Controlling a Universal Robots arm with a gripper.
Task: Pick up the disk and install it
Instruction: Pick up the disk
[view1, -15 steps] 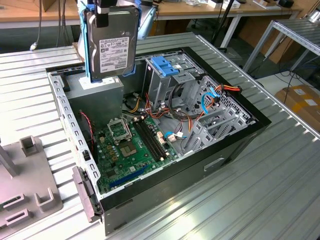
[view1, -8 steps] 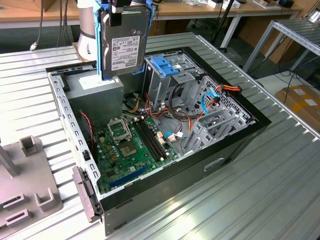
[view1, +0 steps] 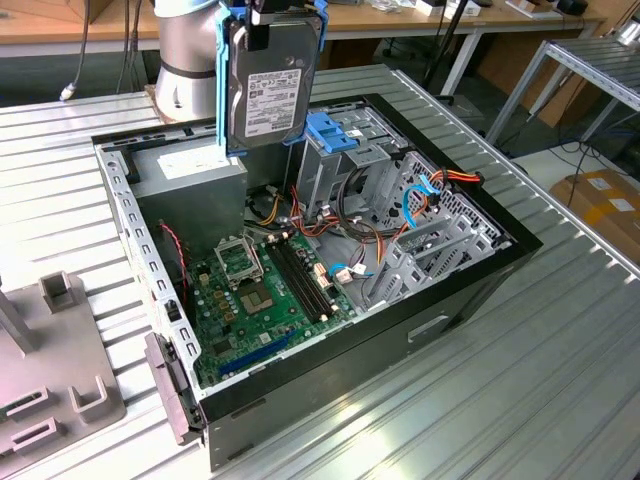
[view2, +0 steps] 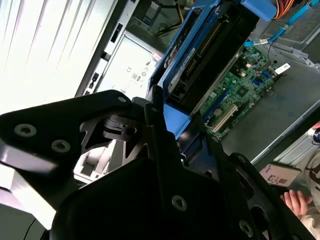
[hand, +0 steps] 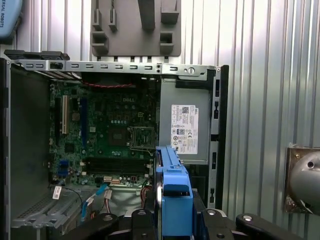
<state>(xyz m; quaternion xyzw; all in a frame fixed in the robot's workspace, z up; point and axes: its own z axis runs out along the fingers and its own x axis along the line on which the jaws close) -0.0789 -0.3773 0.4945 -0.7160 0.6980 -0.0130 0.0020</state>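
**Hold.** The gripper (hand: 172, 220) is clamped on the disk (view1: 272, 85), its fingers pinching the flat faces at the disk's upper end. The disk hangs upright with its label facing the exterior view. It is lifted clear above the open computer case (view1: 470, 290), over the corner that holds the power supply (view1: 190, 172).

**Judgement on the hold.** The upright, edge-down hold appears chosen to keep the drive narrow, keep it off the case walls, and leave its lower end free.

**Surroundings.**
- Inside the case, the drive cage (view1: 340, 140) with its blue plastic top stands just beside the hanging disk, towards the exterior view's right.
- The motherboard (view1: 260, 290) lies flat on the case floor.
- Red, orange and blue cables (view1: 420, 190) loop inside the case beyond the cage.
- Outside the case, a grey fixture (view1: 60, 385) rests on the ribbed table (view1: 520, 390).
- A person's hand (view2: 298, 200) shows beyond the case edge in the second wrist view.

**Obstructions.** In my judgement the cables and the cage's own frame are the likeliest to get in the way.
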